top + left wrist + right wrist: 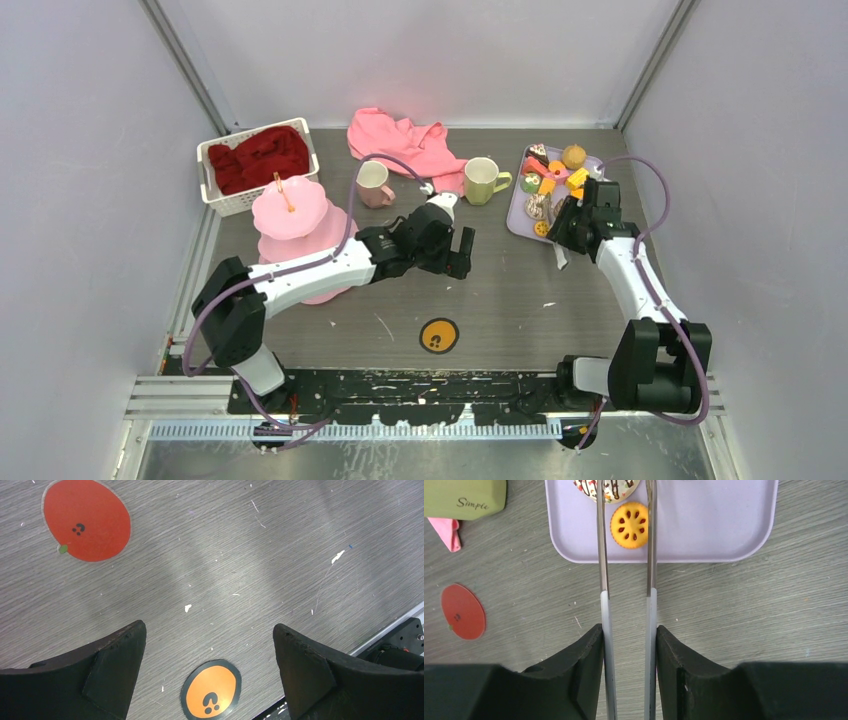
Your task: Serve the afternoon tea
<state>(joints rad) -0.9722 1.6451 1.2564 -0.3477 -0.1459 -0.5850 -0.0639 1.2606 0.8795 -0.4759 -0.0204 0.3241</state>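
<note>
Right gripper (629, 632) clamped on tongs (606, 615), whose blades straddle a yellow biscuit (629, 525) on the tray (724, 530) near the tabletop's far right corner. Left gripper (210, 630) spread wide, empty, mid-table. Stand (290, 210) at the left edge. Risk: the flat biscuit may slip from the smooth blades, or they may snag the adjacent iced pastry (616, 490).

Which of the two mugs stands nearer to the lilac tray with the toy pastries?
The yellow-green mug, standing to the right of the pale pink mug; its handle points toward the lilac tray.
</note>
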